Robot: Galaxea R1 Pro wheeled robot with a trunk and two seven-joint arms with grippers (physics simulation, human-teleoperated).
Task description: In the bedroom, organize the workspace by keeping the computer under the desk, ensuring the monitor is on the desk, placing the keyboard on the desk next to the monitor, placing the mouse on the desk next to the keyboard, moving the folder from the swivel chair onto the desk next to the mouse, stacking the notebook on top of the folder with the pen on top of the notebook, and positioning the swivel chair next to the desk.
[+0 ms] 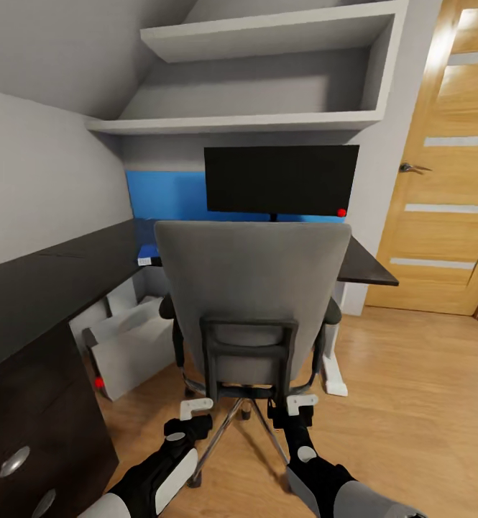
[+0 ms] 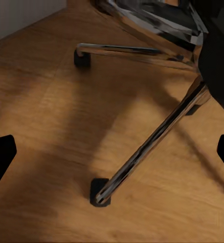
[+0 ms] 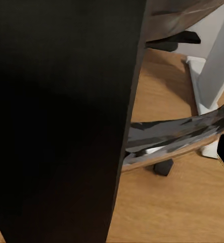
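Head view: both arms reach low toward swivel chair (image 1: 253, 288).

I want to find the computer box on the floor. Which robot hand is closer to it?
Left. The left gripper hangs low behind the swivel chair, on the side of the computer under the desk. The right gripper is farther, past the chair's middle.

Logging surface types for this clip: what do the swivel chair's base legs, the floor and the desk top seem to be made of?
Swivel chair base legs: polished chrome-like metal, judging by their mirror-like reflections. Floor: wood planks or laminate, warm tan with visible grain and a slight sheen. Desk top: very dark, matte, probably laminate or painted board; no grain shows.
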